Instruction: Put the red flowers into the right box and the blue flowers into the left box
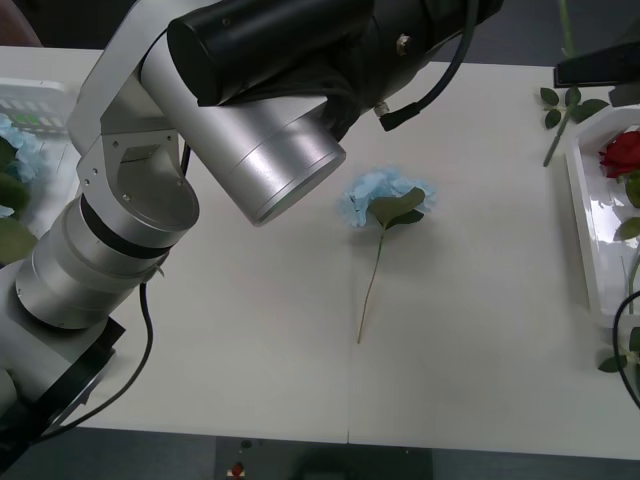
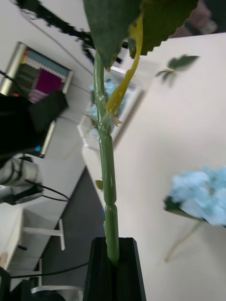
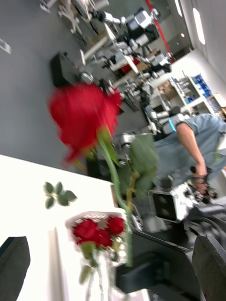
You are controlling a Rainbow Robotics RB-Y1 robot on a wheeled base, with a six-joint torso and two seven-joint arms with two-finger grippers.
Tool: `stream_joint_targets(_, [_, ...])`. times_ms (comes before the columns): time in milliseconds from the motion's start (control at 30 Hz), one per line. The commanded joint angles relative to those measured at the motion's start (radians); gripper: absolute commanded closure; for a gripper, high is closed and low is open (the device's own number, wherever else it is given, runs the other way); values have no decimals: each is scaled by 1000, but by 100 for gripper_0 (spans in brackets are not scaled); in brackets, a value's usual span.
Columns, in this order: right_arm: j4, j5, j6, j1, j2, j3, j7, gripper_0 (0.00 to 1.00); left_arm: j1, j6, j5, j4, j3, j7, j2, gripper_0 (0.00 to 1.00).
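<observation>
One blue flower (image 1: 385, 203) lies mid-table (image 1: 250, 330) on the plain white top, its pale fluffy head away from the robot and its thin stem toward it. The right box (image 1: 585, 230) at the right edge holds boxed roses (image 1: 622, 152); the left box (image 1: 30, 95) sits at the left edge.

Right wrist view: the right gripper (image 2: 113, 247) is clamped on a rose (image 2: 107, 178) by its green stem, with the blue flower on the table nearby.

Left wrist view: the left gripper (image 3: 112, 254) is spread wide and empty. The deep-red rose head hangs well ahead of it, with the boxed roses beyond and a cluttered lab behind.
</observation>
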Motion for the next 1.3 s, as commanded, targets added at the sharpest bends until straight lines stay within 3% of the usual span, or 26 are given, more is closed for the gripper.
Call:
stream_joint_targets(33, [-34,54,-33,47,-128,0,-57,100,42,-14,1,-99,7,20,102,0])
stream_joint_targets(367, [26,212,-139,180,-319,0,-86,100,214,-19,147,-246,76,-64,281,0])
stream_joint_targets(700, [196,524,-248,217,-378,0,-80,100,387,-8,448,-257,183,-458,392,0])
stream_joint_targets(967, [208,665,-326,302,-378,0,-81,100,392,303,501,-248,157,-661,381,0])
stream_joint_targets(1133, [208,652,-377,380,-378,0,-78,100,392,308,437,-213,70,-650,361,0])
stream_joint_targets(1233, [208,651,-404,389,-372,8,-75,92,382,279,343,-165,-2,-642,330,0])
stream_joint_targets(1300, [208,651,-411,388,-372,14,-78,71,372,240,283,-113,-58,-636,307,0])
